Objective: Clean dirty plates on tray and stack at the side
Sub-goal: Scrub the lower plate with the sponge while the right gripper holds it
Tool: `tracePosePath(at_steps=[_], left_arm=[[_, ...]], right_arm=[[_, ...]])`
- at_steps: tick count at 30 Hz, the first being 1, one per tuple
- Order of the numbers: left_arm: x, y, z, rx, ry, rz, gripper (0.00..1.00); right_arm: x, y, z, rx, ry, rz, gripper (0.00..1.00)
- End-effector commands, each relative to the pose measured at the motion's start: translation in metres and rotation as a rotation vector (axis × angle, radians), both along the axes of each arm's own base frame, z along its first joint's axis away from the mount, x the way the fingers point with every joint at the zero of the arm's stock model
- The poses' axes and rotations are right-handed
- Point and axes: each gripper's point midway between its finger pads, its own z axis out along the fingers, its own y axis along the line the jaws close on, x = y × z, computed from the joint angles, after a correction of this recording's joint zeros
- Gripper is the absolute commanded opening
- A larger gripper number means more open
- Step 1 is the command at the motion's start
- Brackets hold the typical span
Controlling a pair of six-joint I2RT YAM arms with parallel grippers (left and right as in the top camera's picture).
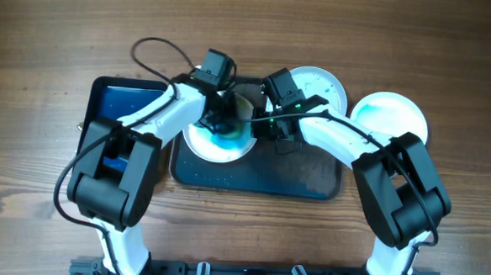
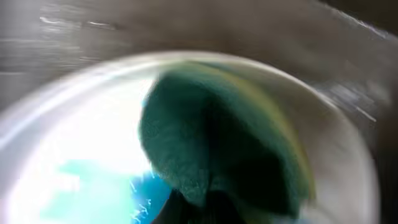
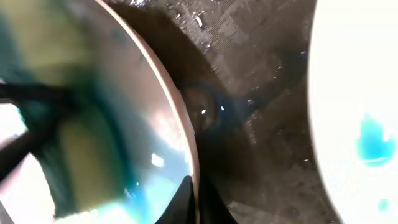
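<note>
A white plate (image 1: 220, 146) with a blue-teal smear lies at the left end of the dark tray (image 1: 311, 179). My left gripper (image 1: 221, 117) is shut on a green sponge (image 2: 217, 143) pressed onto this plate (image 2: 62, 143). My right gripper (image 1: 269, 126) is shut on the plate's right rim (image 3: 186, 143), its fingertips (image 3: 200, 199) pinching the edge. A second plate (image 1: 320, 87) sits at the tray's far right corner and shows in the right wrist view (image 3: 354, 93) with a blue spot. A third, bluish plate (image 1: 390, 116) lies on the table to the right of the tray.
A smaller glossy blue tray (image 1: 117, 101) lies left of the dark tray, under my left arm. The dark tray's floor (image 3: 249, 118) is wet with droplets. A black cable (image 1: 153, 53) loops behind the left arm.
</note>
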Motion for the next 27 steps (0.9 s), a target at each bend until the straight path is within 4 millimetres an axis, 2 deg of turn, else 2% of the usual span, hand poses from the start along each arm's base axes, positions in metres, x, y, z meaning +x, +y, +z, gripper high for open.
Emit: tracePosePath(at_steps=[1, 7, 9, 12, 13, 15, 17, 20, 22, 23, 24, 25, 27], left_arm=[[-0.016, 0.1, -0.02, 0.386, 0.034, 0.304, 0.04], [-0.085, 0.091, -0.022, 0.407, 0.32, 0.209, 0.04], [-0.099, 0.082, -0.021, 0.399, 0.386, 0.052, 0.04], [-0.113, 0.03, -0.026, 0.148, 0.445, -0.293, 0.04], [-0.115, 0.008, -0.025, 0.028, 0.436, -0.397, 0.04], [-0.114, -0.021, -0.02, -0.138, 0.396, -0.499, 0.04], [-0.102, -0.046, -0.014, -0.272, 0.308, -0.576, 0.04], [-0.075, -0.058, -0.012, -0.304, 0.181, -0.595, 0.04], [-0.053, -0.056, -0.013, -0.269, 0.1, -0.577, 0.04], [-0.037, -0.042, -0.018, -0.184, 0.069, -0.484, 0.04], [-0.016, -0.009, -0.023, -0.007, 0.043, -0.292, 0.04], [-0.007, 0.019, -0.023, 0.13, 0.028, -0.154, 0.04], [-0.006, 0.066, -0.013, 0.349, 0.016, 0.084, 0.04]], right_arm=[[-0.009, -0.001, -0.009, -0.014, 0.042, 0.011, 0.04], [-0.009, -0.001, -0.009, -0.014, 0.044, 0.008, 0.04], [-0.009, -0.001, -0.009, -0.014, 0.042, 0.009, 0.05], [-0.009, 0.0, -0.009, -0.007, 0.044, 0.012, 0.04], [-0.01, 0.001, -0.008, 0.001, 0.048, 0.016, 0.04], [-0.011, 0.001, -0.008, 0.005, 0.056, 0.017, 0.04], [-0.011, -0.001, -0.009, 0.009, 0.067, 0.014, 0.04], [-0.012, -0.001, -0.009, 0.012, 0.072, 0.014, 0.04], [-0.012, -0.001, -0.009, 0.012, 0.073, 0.012, 0.04], [-0.012, -0.002, -0.009, 0.012, 0.074, 0.009, 0.04], [-0.012, -0.001, -0.009, 0.013, 0.073, 0.008, 0.04], [-0.012, -0.001, -0.009, 0.015, 0.074, 0.003, 0.04], [-0.011, -0.002, -0.009, 0.008, 0.071, 0.0, 0.04]])
